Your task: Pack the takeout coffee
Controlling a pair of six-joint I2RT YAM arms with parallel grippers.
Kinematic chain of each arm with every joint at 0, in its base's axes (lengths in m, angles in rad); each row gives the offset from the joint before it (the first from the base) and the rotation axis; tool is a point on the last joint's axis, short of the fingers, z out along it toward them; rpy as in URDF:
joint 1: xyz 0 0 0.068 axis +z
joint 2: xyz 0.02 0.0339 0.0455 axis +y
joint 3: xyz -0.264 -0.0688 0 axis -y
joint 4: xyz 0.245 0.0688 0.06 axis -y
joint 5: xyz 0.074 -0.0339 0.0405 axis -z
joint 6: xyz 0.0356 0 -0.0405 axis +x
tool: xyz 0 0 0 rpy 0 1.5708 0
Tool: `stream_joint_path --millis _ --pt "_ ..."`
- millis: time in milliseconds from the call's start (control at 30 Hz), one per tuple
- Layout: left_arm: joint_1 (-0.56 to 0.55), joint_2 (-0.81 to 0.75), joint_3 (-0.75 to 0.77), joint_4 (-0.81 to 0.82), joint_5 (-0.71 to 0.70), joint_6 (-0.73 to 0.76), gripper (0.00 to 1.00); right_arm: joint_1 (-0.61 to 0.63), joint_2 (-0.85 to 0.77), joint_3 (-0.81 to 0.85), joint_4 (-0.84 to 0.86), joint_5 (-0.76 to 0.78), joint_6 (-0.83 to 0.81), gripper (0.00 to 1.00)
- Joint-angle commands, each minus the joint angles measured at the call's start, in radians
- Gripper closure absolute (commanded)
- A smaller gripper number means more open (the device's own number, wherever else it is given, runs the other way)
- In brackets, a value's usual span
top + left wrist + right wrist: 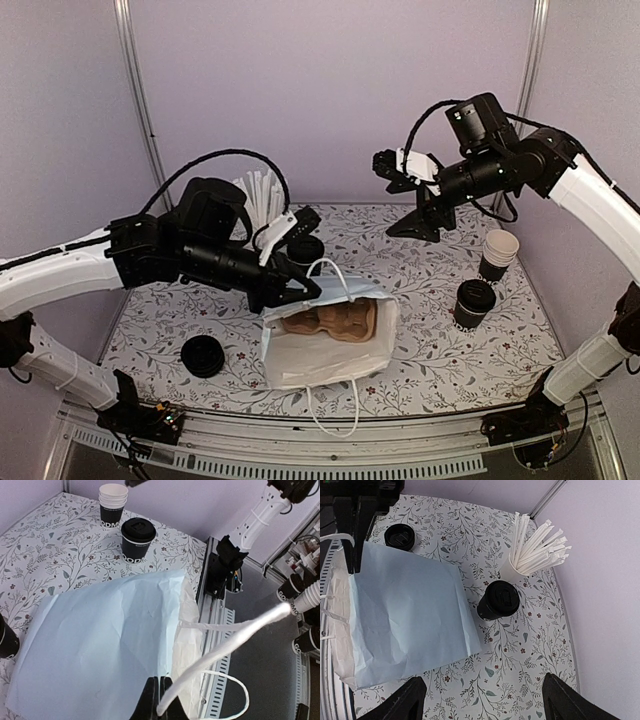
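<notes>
One lidded black coffee cup (473, 303) stands at the right, beside a stack of unlidded cups (497, 255); both show in the left wrist view, the cup (136, 540) and the stack (112, 505). A second lidded cup (303, 250) stands behind the bag and shows in the right wrist view (500, 600). The pale blue paper bag (330, 340) lies mid-table, mouth toward the camera, a cardboard cup carrier (330, 320) inside. My left gripper (298, 285) is shut on the bag's white cord handle (225, 645). My right gripper (418, 222) hovers open and empty, high over the back of the table.
A low pile of loose black lids (203, 355) lies front left, also in the right wrist view (400, 536). A cup of white wrapped straws (532, 552) stands at the back next to the second lidded cup. The metal table rail (215, 625) runs along the near edge.
</notes>
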Motion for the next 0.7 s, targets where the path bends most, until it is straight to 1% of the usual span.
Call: stream_joint_path --millis 0,167,200,267,333,433,533,600,667 --pt "0.104 0.026 0.083 0.018 0.044 -0.048 1.0 -0.002 -0.011 0.052 -0.017 -0.036 0.023 0.17" --pt "0.269 0.101 0.176 -0.067 0.22 -0.12 1.0 -0.002 -0.035 0.108 -0.092 -0.177 -0.027 0.17" --pt "0.304 0.12 0.196 -0.083 0.283 -0.142 1.0 -0.002 -0.034 0.12 -0.113 -0.202 -0.038 0.17" --pt "0.379 0.148 0.214 -0.083 0.384 -0.191 1.0 -0.002 -0.025 0.137 -0.139 -0.242 -0.048 0.17" --pt "0.439 0.17 0.211 -0.063 0.453 -0.23 1.0 -0.002 -0.018 0.153 -0.171 -0.289 -0.057 0.16" --pt "0.514 0.212 0.197 -0.054 0.491 -0.25 1.0 0.0 0.004 0.157 -0.208 -0.351 -0.079 0.12" --pt "0.547 0.234 0.187 -0.013 0.514 -0.241 1.0 0.017 0.056 0.151 -0.23 -0.373 -0.085 0.1" --pt "0.559 0.247 0.195 0.01 0.516 -0.236 1.0 0.046 0.102 0.144 -0.235 -0.365 -0.085 0.1" --pt "0.566 0.258 0.212 0.011 0.515 -0.228 1.0 0.078 0.132 0.123 -0.158 -0.303 -0.048 0.12"
